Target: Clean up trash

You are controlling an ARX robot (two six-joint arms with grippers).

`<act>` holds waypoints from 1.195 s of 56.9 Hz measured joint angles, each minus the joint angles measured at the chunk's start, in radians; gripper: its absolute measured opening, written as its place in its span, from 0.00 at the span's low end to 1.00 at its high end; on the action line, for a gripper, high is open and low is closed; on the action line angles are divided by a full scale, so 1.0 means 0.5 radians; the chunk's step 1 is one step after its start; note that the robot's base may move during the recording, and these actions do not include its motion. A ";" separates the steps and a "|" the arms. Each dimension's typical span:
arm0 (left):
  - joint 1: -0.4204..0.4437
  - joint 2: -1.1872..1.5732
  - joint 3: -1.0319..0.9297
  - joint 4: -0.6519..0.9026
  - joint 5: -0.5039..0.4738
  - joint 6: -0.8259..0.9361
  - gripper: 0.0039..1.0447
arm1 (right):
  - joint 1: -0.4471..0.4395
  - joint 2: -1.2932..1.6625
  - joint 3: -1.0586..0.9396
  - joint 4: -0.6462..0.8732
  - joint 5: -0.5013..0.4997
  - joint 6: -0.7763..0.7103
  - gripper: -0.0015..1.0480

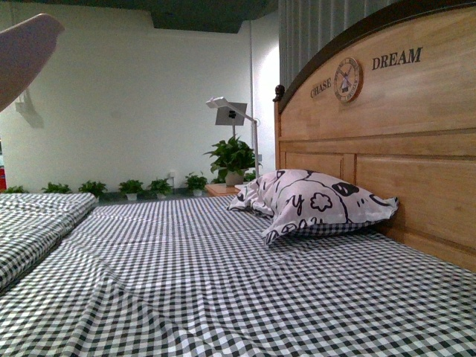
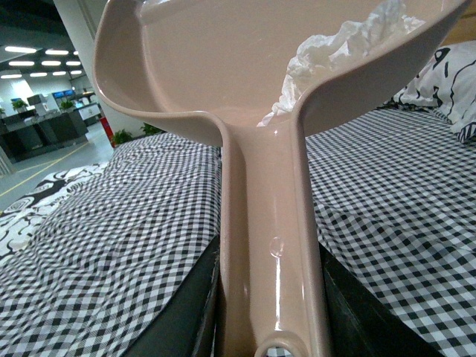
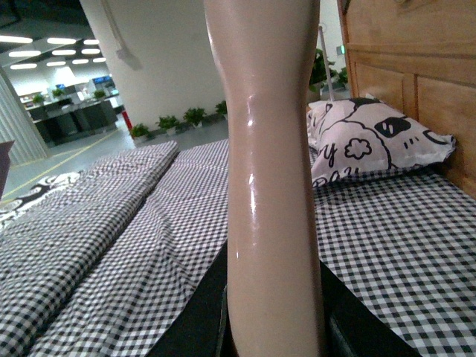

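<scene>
Crumpled white trash [image 2: 338, 52] lying inside the pink dustpan [image 2: 223, 67], against its side wall. Left gripper [image 2: 268, 312] clamped on the dustpan handle; right gripper [image 3: 271, 320] clamped on a pink handle [image 3: 271, 186]. Pillow [image 1: 312, 202] beside the tabletop's [image 1: 186, 282] headboard edge.

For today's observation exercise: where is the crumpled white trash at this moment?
In the left wrist view, the trash lies inside the pink dustpan that the left gripper holds by its handle, raised above the checked bed.

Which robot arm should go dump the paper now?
The left. Its gripper holds the beige plastic dustpan with the crumpled white paper wad already inside. The right gripper only holds a beige handle.
</scene>
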 joint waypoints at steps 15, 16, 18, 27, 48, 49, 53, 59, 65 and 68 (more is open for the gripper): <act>0.000 -0.002 -0.005 -0.002 0.006 -0.021 0.27 | 0.006 -0.002 0.000 -0.014 0.035 -0.041 0.18; 0.000 -0.002 -0.005 -0.002 0.006 -0.021 0.27 | 0.006 -0.002 0.000 -0.014 0.035 -0.043 0.18; 0.000 -0.002 -0.005 -0.002 0.006 -0.022 0.27 | 0.006 -0.002 0.000 -0.014 0.035 -0.043 0.18; 0.000 -0.002 -0.005 -0.002 0.006 -0.027 0.27 | 0.006 -0.002 0.000 -0.014 0.035 -0.043 0.18; 0.000 -0.002 -0.005 -0.002 0.006 -0.028 0.27 | 0.006 -0.002 0.000 -0.014 0.035 -0.043 0.18; 0.000 -0.002 -0.005 -0.002 0.006 -0.028 0.27 | 0.006 -0.002 0.000 -0.014 0.035 -0.044 0.18; 0.000 -0.002 -0.005 -0.002 0.006 -0.028 0.27 | 0.006 -0.002 0.000 -0.014 0.035 -0.044 0.18; 0.000 -0.002 -0.005 -0.002 0.006 -0.028 0.27 | 0.006 -0.002 0.000 -0.014 0.035 -0.043 0.18; 0.000 -0.002 -0.005 -0.002 0.006 -0.028 0.27 | 0.006 -0.002 0.000 -0.014 0.035 -0.044 0.18; 0.000 -0.002 -0.005 -0.002 0.006 -0.028 0.27 | 0.006 -0.003 0.000 -0.014 0.035 -0.043 0.18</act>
